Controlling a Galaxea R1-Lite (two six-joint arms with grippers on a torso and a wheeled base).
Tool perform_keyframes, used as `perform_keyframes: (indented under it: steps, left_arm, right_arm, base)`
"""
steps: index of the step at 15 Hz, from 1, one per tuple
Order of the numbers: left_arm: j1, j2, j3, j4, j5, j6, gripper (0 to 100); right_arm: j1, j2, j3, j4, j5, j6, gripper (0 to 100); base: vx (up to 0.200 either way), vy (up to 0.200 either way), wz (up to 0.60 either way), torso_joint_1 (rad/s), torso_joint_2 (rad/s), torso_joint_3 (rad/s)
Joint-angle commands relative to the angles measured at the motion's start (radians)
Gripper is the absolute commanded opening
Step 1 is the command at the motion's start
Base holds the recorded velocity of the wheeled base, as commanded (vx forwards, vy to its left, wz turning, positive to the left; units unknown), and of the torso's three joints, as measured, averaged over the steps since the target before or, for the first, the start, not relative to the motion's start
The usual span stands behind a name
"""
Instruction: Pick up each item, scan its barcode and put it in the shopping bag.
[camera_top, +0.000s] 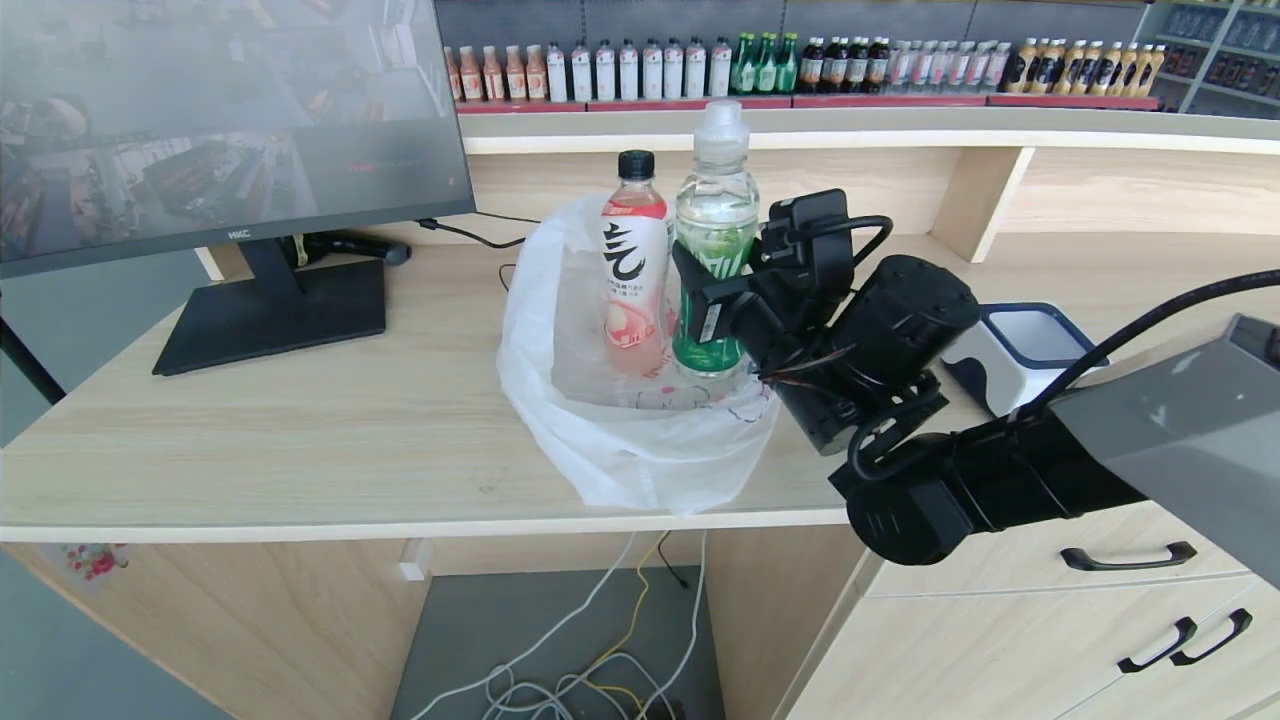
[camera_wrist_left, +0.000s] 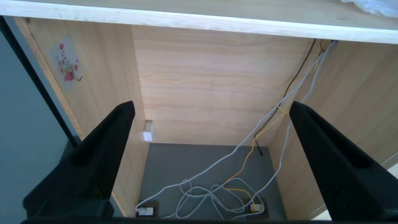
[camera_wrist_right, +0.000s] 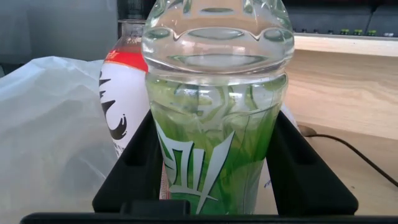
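A white plastic shopping bag (camera_top: 620, 440) lies open on the wooden counter (camera_top: 300, 420). Inside it stands a pink-labelled bottle (camera_top: 634, 275) with a black cap. Right beside that is a clear bottle with a green label (camera_top: 715, 225) and a white cap, its base down in the bag's mouth. My right gripper (camera_top: 715, 295) is shut on the green bottle's lower half. In the right wrist view the green bottle (camera_wrist_right: 214, 137) sits between the black fingers (camera_wrist_right: 134, 168), with the pink bottle (camera_wrist_right: 121, 112) and the bag (camera_wrist_right: 50, 124) behind it. My left gripper (camera_wrist_left: 211, 168) hangs open below the counter's edge, holding nothing.
A white and blue barcode scanner box (camera_top: 1020, 350) sits on the counter behind my right arm. A monitor (camera_top: 220, 110) on a black stand and a black handheld device (camera_top: 350, 245) are at the far left. Loose cables (camera_wrist_left: 217, 186) lie under the counter, and drawers (camera_top: 1120, 560) are below right.
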Motion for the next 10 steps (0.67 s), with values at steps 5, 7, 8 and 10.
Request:
perform_keyframes:
  steps: [5,7,8,10]
  left_arm:
    - [0.0,0.0,0.0,0.0,0.0,0.0,100]
    - [0.0,0.0,0.0,0.0,0.0,0.0,100]
    - [0.0,0.0,0.0,0.0,0.0,0.0,100]
    - [0.0,0.0,0.0,0.0,0.0,0.0,100]
  right_arm:
    - [-0.001,0.015,0.003,-0.004,-0.006,-0.003,0]
    - [-0.001,0.021,0.004,-0.006,-0.005,-0.003,0]
    - [0.001,0.021,0.009,-0.006,-0.003,-0.003,0]
    - [0.001,0.02,0.063,-0.022,-0.001,-0.001,0]
  base:
    - [0.0,0.0,0.0,0.0,0.0,0.0]
    - [0.0,0.0,0.0,0.0,0.0,0.0]
    - [0.0,0.0,0.0,0.0,0.0,0.0]
    - [0.0,0.0,0.0,0.0,0.0,0.0]
